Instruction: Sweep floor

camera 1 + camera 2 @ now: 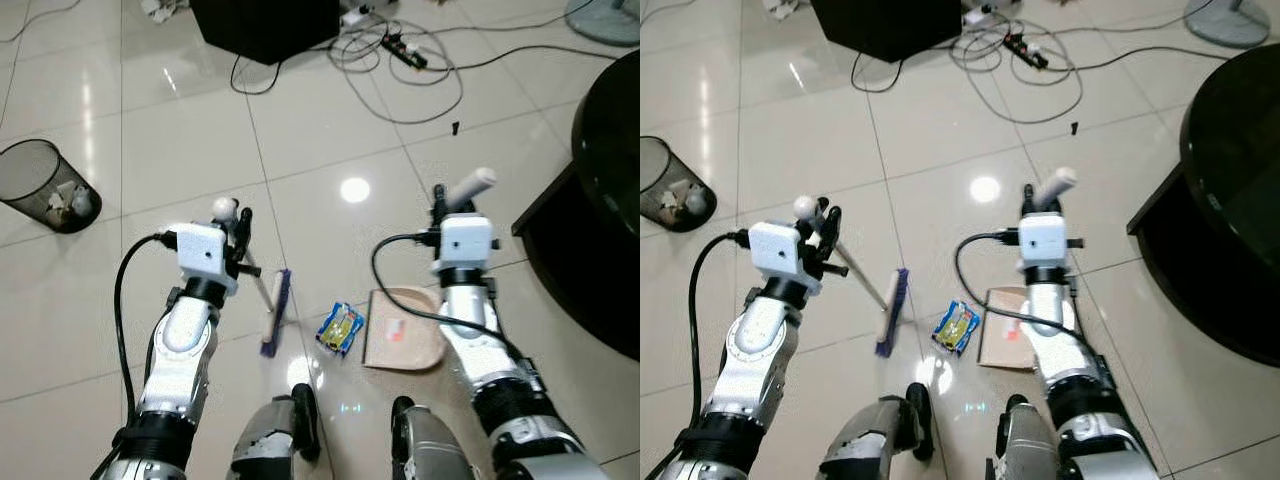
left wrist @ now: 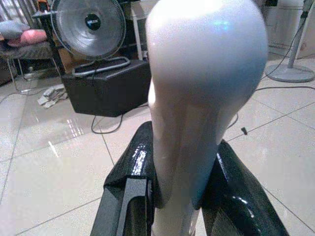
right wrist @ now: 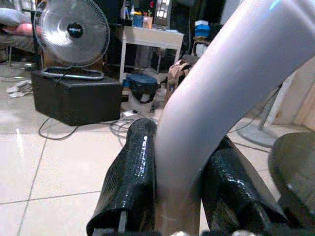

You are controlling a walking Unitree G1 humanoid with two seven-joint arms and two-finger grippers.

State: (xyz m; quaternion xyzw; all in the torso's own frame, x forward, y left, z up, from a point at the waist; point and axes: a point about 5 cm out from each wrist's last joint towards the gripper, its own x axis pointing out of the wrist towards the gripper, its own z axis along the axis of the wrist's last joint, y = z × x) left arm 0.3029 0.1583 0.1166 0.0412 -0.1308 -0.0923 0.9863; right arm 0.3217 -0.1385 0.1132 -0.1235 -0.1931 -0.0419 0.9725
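My left gripper point(image 1: 236, 222) is shut on the white handle of a small broom point(image 1: 277, 310), whose purple brush head rests on the tiled floor. The handle's rounded end point(image 2: 206, 88) stands up between the black fingers point(image 2: 130, 182). My right gripper point(image 1: 447, 205) is shut on the pale handle point(image 3: 221, 108) of a tan dustpan point(image 1: 402, 328) that lies flat on the floor. A yellow and blue wrapper point(image 1: 340, 327) lies between brush and dustpan, touching neither. A small pink scrap point(image 1: 394, 329) sits in the pan.
A black mesh wastebasket point(image 1: 45, 185) holding paper stands at the left. A black box point(image 1: 265, 25) and a power strip with tangled cables point(image 1: 405, 55) lie ahead. A dark round table point(image 1: 605, 190) looms at the right. A fan base point(image 1: 605, 18) is far right.
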